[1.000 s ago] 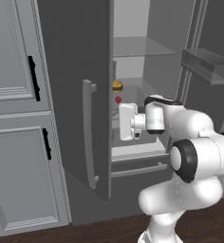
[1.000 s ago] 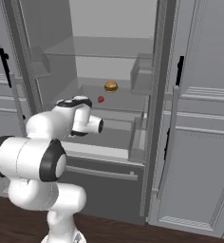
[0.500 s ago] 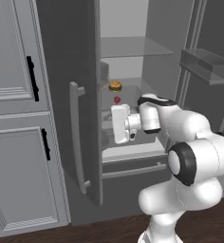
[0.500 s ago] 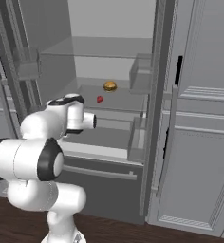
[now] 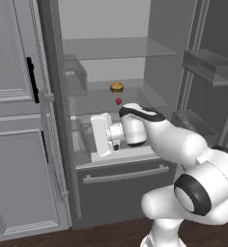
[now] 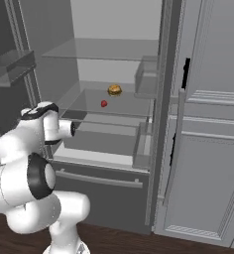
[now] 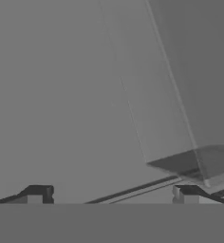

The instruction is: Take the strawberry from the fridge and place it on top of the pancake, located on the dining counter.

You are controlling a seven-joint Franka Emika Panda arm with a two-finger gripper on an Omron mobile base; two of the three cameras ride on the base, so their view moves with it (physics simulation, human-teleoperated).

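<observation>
My gripper is wide open and empty, facing the left door — strawberry sits on the fridge shelf near the burger — I could clip either.

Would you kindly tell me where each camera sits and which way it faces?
Left base view: behind the arm on its left, facing the open fridge; the arm rises lower right, its hand pointing left.
Right base view: behind on the right, facing the same fridge; the arm rises lower left.
Hand view: on the hand, tips apart, facing a grey fridge wall and glass shelf.
Both base views share the strawberry and burger.
</observation>
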